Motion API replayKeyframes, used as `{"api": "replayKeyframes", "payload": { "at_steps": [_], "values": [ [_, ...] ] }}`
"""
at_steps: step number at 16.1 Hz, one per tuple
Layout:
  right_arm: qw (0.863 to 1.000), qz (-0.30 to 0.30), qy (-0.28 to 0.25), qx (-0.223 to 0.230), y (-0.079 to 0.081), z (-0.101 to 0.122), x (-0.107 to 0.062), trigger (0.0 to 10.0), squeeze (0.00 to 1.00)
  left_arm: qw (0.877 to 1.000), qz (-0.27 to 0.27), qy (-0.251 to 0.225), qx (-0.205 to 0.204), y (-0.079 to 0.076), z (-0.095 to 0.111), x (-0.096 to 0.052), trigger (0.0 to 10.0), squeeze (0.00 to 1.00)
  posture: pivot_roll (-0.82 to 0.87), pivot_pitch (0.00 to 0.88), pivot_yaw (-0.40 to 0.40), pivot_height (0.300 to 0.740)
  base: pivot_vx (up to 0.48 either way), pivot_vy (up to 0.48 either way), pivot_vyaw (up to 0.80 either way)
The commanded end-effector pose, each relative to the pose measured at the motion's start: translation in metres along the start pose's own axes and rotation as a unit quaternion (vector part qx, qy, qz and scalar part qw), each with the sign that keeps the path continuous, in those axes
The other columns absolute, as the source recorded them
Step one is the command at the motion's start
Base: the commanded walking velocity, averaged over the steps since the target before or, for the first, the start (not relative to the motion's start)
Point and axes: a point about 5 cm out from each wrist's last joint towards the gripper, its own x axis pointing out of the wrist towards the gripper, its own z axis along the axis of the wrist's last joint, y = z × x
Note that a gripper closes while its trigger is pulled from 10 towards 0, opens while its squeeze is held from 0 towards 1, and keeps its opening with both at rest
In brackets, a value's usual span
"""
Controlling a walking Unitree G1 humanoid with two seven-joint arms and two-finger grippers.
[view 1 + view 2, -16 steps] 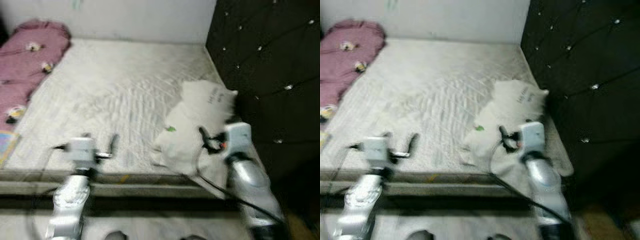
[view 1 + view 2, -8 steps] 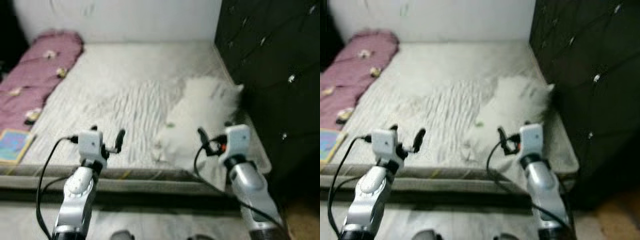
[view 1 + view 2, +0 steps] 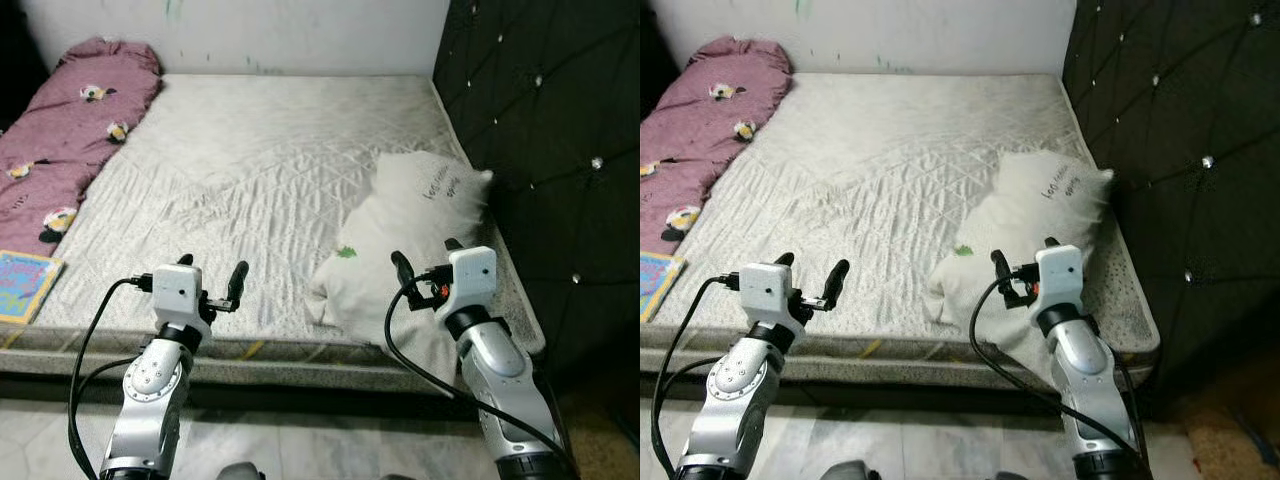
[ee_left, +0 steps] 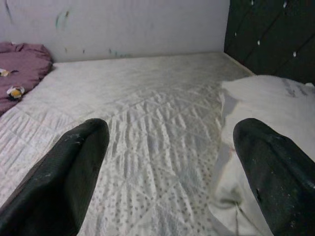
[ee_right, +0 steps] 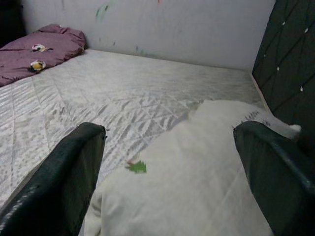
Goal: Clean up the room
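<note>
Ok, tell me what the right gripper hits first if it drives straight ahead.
Probably the white pillow: the open right gripper points along the mattress with the pillow directly ahead between its fingers.

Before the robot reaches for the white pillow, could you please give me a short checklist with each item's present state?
1. Right gripper open, empty: ok.
2. Left gripper open, empty: ok.
3. White pillow directly ahead of the right gripper, as the right wrist view shows: ok.
4. Pillow free of things lying on it: ok.
5. Pillow clear of the dark headboard: not ok, its far corner lies against it.
6. Pillow within reach: ok.
</note>
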Motion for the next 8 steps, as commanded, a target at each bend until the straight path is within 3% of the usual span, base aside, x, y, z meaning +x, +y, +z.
{"api": "replayKeyframes", "payload": {
  "at_steps": [1, 8],
  "values": [
    [1.000, 0.004, -0.007, -0.002, 0.0009, 0.0037, 0.0021, 10.0, 0.00, 1.000, -0.001, -0.007, 0.005, 0.0030, 0.0033, -0.0002, 10.0, 0.00, -0.06, 0.000, 0.012, 0.740, 0.352, 0.000, 0.00],
    [1.000, 0.004, -0.007, -0.005, 0.0004, 0.0034, 0.0017, 10.0, 0.00, 1.000, 0.006, -0.001, 0.007, 0.0035, 0.0010, -0.0010, 10.0, 0.00, -0.06, 0.000, 0.009, 0.740, 0.344, 0.000, 0.00]
  ]
}}
